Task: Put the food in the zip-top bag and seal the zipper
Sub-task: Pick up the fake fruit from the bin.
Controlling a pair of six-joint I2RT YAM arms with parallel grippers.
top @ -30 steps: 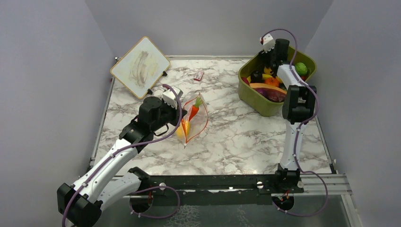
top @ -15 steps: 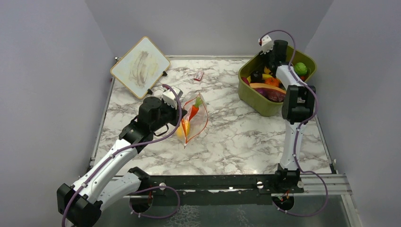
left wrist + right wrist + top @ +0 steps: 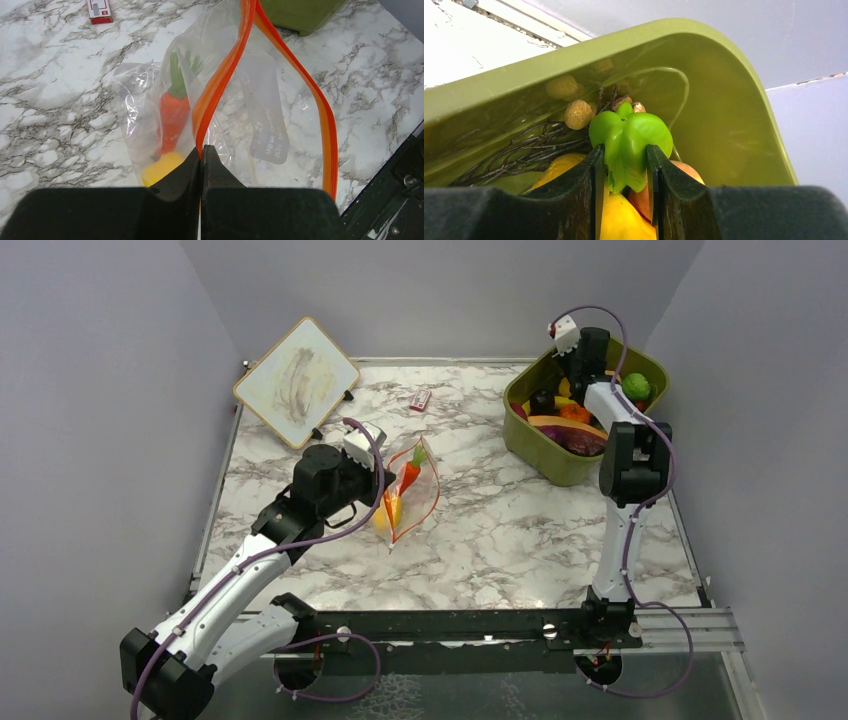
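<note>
My left claw (image 3: 201, 150) is shut tight, its two tips pinching the zipper (image 3: 226, 75) partway along the left side of that orange-red strip. The two sides of the strip spread apart, so the mouth of the zip-top bag (image 3: 265, 120) gapes open. The bag lies on the marble table (image 3: 50, 100), left of centre, just in front of that claw. Inside it are a carrot (image 3: 173, 115) with its green top pointing away from me and a yellow toy (image 3: 160, 169) at the near end, the two touching. A red-white packet (image 3: 99, 9) lies on the table well beyond the bag.

My right claw (image 3: 625, 151) is down inside the olive-green tub (image 3: 724, 115) at the far right of the table. Its fingers are partly closed and press on both sides of a green leafy toy (image 3: 630, 131) — I have hold of it. More food, yellow and orange pieces, sits right under the claw, and dark twiggy stems lie against the tub's far wall.
</note>
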